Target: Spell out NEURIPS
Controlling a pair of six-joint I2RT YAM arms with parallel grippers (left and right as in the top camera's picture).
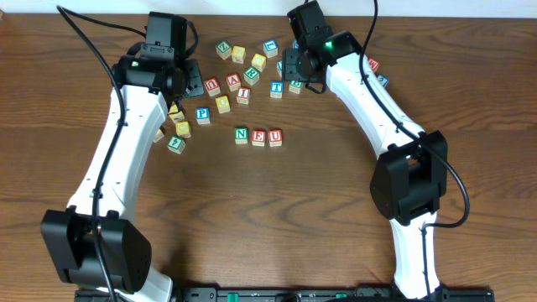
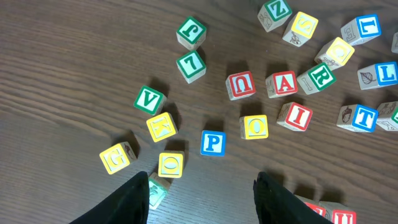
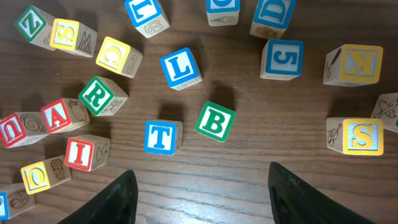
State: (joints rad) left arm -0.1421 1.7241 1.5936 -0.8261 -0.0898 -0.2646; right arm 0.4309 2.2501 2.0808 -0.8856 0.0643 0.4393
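My right hand [image 3: 200,171] hangs part open and empty over the bench [image 3: 249,196]. My left hand [image 2: 201,176] is likewise parted, with nothing in it. Just ahead of the right fingers sit the T block [image 3: 163,137] and B block [image 3: 216,121], neither wanted. The N E U row [image 1: 258,136] needs the R block [image 3: 102,95] next. It lies beyond those two, ahead and left, turned off square, just beside the A block [image 3: 60,115]. The right hand is nearer. Overhead, the right arm [image 1: 369,92] covers several blocks. The yellow S block [image 3: 362,137] far right may be the last letter, though I can't be sure.
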